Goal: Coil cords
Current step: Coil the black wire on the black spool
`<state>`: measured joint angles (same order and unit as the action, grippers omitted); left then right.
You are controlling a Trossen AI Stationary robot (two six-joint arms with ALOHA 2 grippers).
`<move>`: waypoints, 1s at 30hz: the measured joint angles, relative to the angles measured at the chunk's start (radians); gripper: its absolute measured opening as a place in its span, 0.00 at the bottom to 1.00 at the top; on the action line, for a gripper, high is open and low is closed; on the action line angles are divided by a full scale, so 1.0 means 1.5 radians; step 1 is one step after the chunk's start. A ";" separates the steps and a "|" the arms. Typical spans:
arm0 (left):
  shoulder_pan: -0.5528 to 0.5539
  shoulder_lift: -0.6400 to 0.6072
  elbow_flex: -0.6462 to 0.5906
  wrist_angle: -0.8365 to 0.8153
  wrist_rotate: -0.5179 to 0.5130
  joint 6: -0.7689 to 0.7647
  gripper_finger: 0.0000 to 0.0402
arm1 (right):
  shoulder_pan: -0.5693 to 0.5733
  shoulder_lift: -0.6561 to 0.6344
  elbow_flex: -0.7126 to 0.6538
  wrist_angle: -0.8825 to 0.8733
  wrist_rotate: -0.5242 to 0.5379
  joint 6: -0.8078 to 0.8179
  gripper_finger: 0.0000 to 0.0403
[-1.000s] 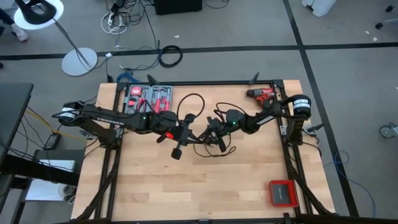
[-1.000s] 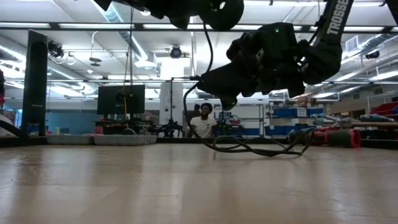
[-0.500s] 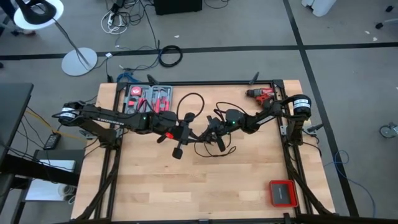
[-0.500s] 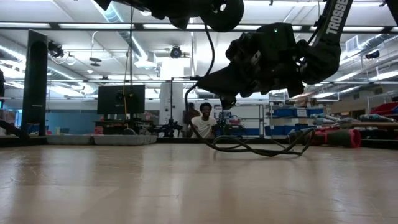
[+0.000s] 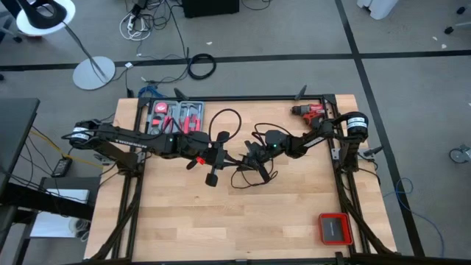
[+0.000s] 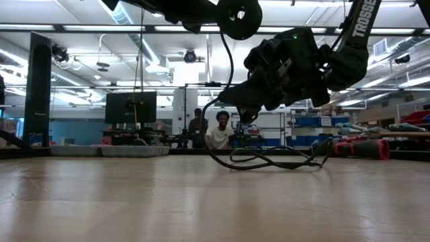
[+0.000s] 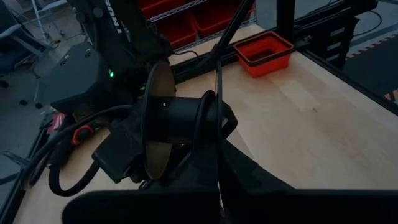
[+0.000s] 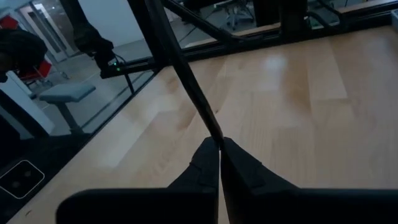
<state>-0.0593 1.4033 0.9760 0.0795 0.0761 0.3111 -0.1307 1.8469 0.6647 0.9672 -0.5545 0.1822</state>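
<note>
Both arms meet over the middle of the table (image 5: 294, 213), toward its back half. The right gripper (image 8: 219, 163) has its two fingers pressed together on the cord (image 8: 186, 81), which runs as a taut black line up and away from the fingertips in the right wrist view. In the high view that gripper (image 5: 250, 156) sits just right of the left gripper (image 5: 213, 158), the two nearly touching.

The left gripper's fingers are also closed, clamped on the cord (image 7: 217, 93), which rises straight up past a dark spool-like part of the other arm (seen close in the left wrist view).

The rest of the cord (image 5: 250, 177) lies in loose loops on the wood below and in front of the grippers. In the low view the slack (image 6: 269, 160) rests on the tabletop, one strand climbing to the right gripper (image 6: 245, 107).

A red drill (image 5: 309, 112) lies at the back right, a grey case of red tools at the back left, a small red tray (image 5: 335, 228) near the front right corner. A person (image 6: 218, 131) sits in the room beyond.
</note>
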 joint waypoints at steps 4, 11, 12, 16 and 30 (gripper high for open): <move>0.000 0.000 0.000 0.001 0.000 -0.006 0.00 | -0.002 0.000 0.000 0.004 -0.002 0.000 0.00; 0.000 0.000 0.000 -0.005 -0.007 -0.024 0.00 | -0.002 0.000 0.000 0.006 -0.010 -0.001 0.00; 0.000 0.000 0.000 -0.005 -0.016 -0.029 0.00 | -0.002 -0.002 0.000 0.005 -0.011 0.000 0.00; 0.000 0.000 0.000 -0.024 -0.027 -0.042 0.00 | -0.002 -0.027 -0.001 -0.028 -0.012 -0.008 0.00; 0.000 -0.021 0.002 -0.078 -0.072 -0.041 0.00 | -0.019 -0.205 -0.001 -0.316 0.026 -0.112 0.00</move>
<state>-0.0589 1.3713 0.9794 -0.0381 -0.0322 0.2493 -0.1590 1.5394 0.6640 0.4934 -0.5154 0.0138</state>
